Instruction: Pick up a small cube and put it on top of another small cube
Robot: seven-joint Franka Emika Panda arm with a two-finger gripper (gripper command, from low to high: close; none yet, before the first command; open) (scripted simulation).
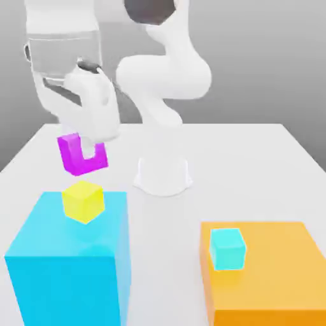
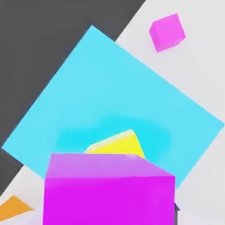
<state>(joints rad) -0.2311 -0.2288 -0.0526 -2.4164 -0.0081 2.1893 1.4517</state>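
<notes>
Aloft, magenta cube (image 1: pixel 79 155) apparently over yellow cube (image 1: pixel 83 201)

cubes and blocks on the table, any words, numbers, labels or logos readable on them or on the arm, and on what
None: no text, number, label or sign can be read on anything.
The small magenta plain cube, small yellow plain cube, small cyan plain cube, big cyan block and big orange block have blank faces.
The white robot arm carries no marking.
</notes>
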